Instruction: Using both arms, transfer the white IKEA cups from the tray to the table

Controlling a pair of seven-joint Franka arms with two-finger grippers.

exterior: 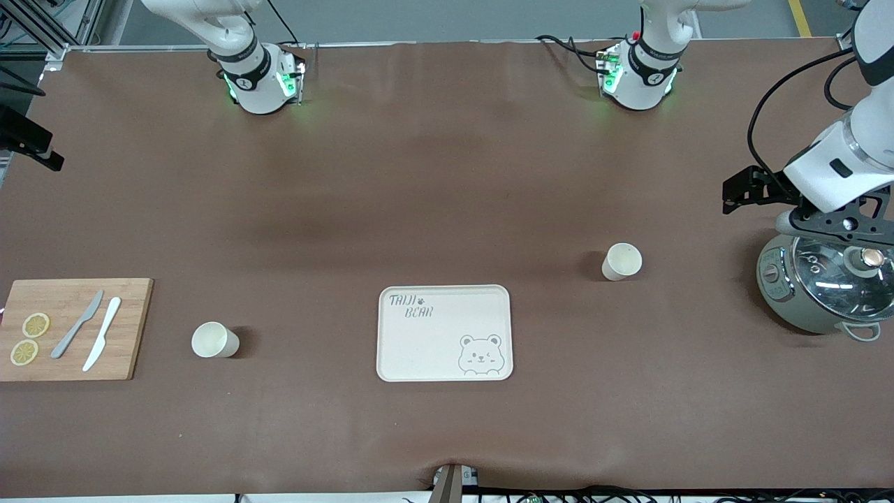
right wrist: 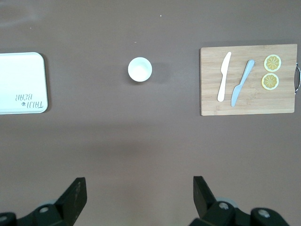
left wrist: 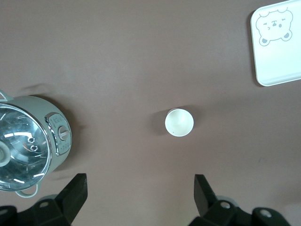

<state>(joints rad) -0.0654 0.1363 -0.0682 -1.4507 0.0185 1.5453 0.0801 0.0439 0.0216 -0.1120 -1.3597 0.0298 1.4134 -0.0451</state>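
Observation:
Two cream-white cups stand upright on the brown table, apart from the bear tray (exterior: 445, 332). One cup (exterior: 621, 261) is toward the left arm's end and also shows in the left wrist view (left wrist: 179, 122). The other cup (exterior: 214, 339) is toward the right arm's end and also shows in the right wrist view (right wrist: 139, 69). My left gripper (left wrist: 139, 188) (exterior: 751, 190) is open and empty, high in the air beside the pot. My right gripper (right wrist: 139, 193) is open and empty, high over bare table. Neither gripper touches a cup.
A grey-green pot with a glass lid (exterior: 824, 290) stands at the left arm's end. A wooden cutting board (exterior: 73, 328) with two knives and two lemon slices lies at the right arm's end. The tray holds nothing.

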